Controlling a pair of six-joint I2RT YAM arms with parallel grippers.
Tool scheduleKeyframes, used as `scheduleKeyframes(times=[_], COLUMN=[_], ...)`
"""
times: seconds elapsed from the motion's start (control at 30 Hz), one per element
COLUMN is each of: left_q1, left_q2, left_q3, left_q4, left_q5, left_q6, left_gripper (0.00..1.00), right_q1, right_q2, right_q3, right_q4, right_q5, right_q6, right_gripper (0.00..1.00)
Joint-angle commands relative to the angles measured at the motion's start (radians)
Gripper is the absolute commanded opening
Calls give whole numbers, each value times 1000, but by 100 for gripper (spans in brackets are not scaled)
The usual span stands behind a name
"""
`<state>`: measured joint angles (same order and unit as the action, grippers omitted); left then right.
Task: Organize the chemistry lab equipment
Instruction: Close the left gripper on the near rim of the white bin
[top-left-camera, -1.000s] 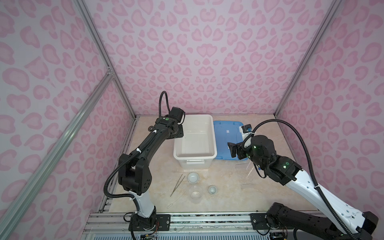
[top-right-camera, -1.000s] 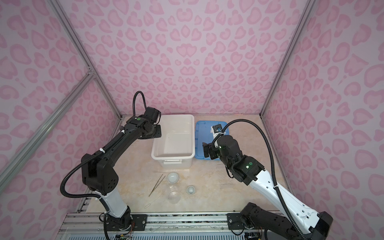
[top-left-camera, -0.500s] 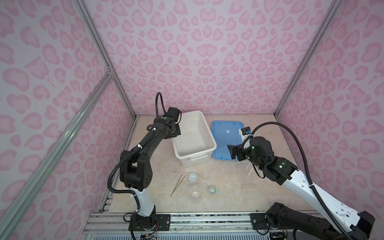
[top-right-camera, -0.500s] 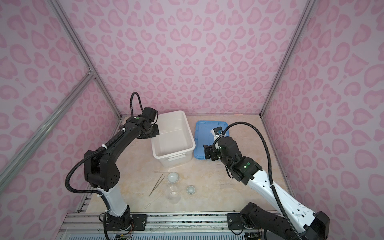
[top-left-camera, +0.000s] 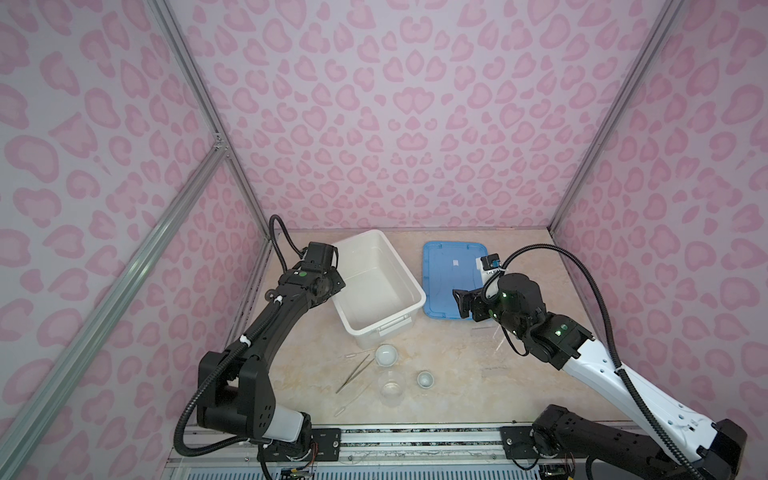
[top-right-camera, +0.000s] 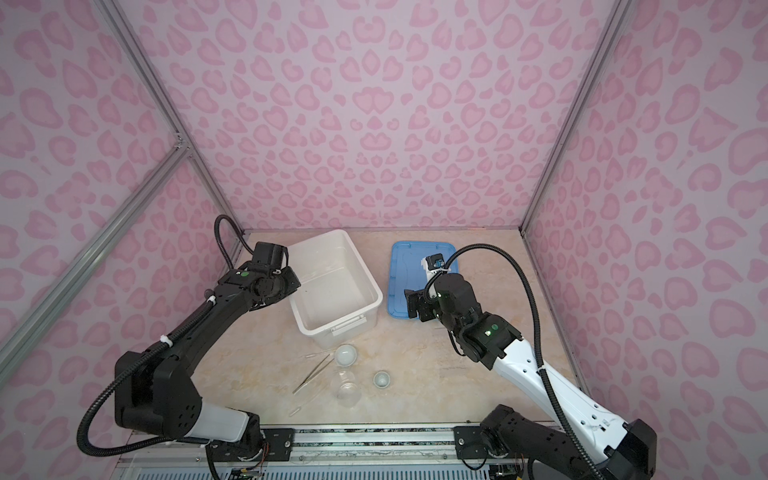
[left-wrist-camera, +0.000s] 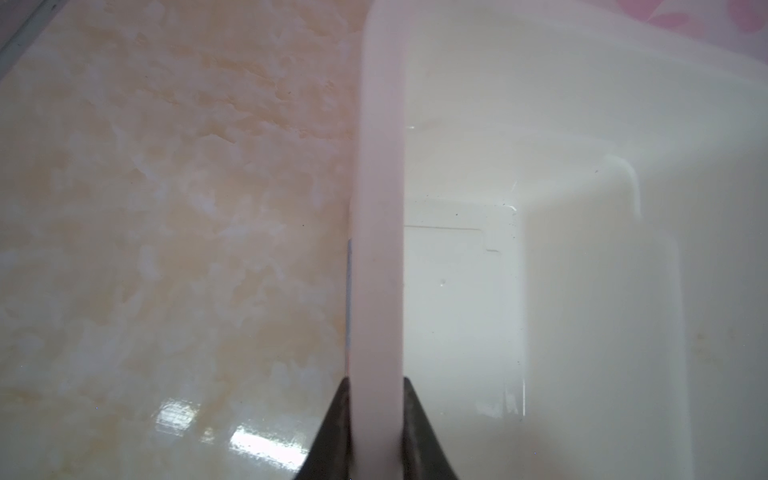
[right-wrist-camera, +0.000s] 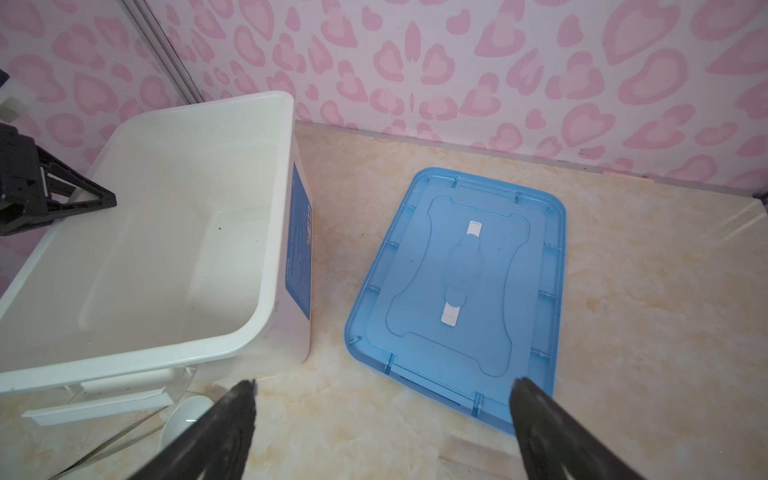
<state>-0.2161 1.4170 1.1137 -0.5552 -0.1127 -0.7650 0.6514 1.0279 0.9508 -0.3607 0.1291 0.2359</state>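
Note:
My left gripper (left-wrist-camera: 377, 384) is shut on the left rim of the white bin (left-wrist-camera: 380, 166), one finger on each side of the rim. Both top views show the bin (top-left-camera: 382, 328) (top-right-camera: 336, 326) turned at an angle, with that gripper (top-left-camera: 334, 286) at its left edge. In front of the bin lie thin metal tweezers (top-left-camera: 355, 373), a round white dish (top-left-camera: 386, 355), a smaller dish (top-left-camera: 425, 379), a clear beaker (top-left-camera: 391, 386) and a thin clear dropper (top-left-camera: 353, 401). My right gripper (right-wrist-camera: 384, 386) is open and empty, above the front part of the blue lid (right-wrist-camera: 457, 270).
The flat blue lid (top-left-camera: 446, 270) lies right of the bin, near the back wall. The bin's inside looks empty in the right wrist view. Pink patterned walls close the table on three sides. The right arm (top-left-camera: 536, 328) reaches over the table's right half.
The white bin has swung round from square to angled, its back end now further left, with my left gripper on its left rim. The right gripper has barely moved.

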Motion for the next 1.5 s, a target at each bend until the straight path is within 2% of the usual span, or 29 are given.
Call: scheduleKeyframes(times=[0.0, 0.1, 0.2, 0.27, 0.33, 0.47, 0.6, 0.87, 1.07, 1.13, 1.23, 1.47], left_q1=[-11, -12, -8, 6, 11, 32, 58, 110, 112, 113, 113, 113], left_q2=[-101, -179, -208, -193, -156, -18, 172, 430, 595, 660, 703, 686], left_q3=[-89, -100, -32, 36, 106, 275, 455, 666, 844, 908, 941, 909], left_q4=[120, 78, -3, -46, -44, -40, -86, -126, -216, -253, -267, -244], left_q5=[56, 35, -53, -82, -50, 28, 48, 93, 105, 93, 99, 187], left_q6=[-140, -101, 51, 163, 333, 589, 751, 848, 906, 924, 950, 973], left_gripper=[45, 64, 75, 77, 81, 81, 80, 78, 77, 75, 74, 70], right_q1=[-1, 0, 0, 0, 0, 0, 0, -6, -4, 10, 25, 27], right_q2=[10, 6, 9, 18, 34, 62, 67, 95, 157, 169, 175, 176], right_q3=[17, 16, 13, 18, 33, 65, 63, 48, 70, 65, 59, 49], right_q4=[19, 20, 19, 15, 3, -12, -5, 0, 2, 9, 20, 31], right_q5=[-18, -28, -33, -42, -64, -99, -114, -122, -250, -248, -240, -218], right_q6=[17, 25, 11, -12, -38, -59, -66, -92, -94, -86, -87, -89], right_gripper=[96, 95, 96, 97, 97, 97, 97, 97, 97, 97, 97, 97])
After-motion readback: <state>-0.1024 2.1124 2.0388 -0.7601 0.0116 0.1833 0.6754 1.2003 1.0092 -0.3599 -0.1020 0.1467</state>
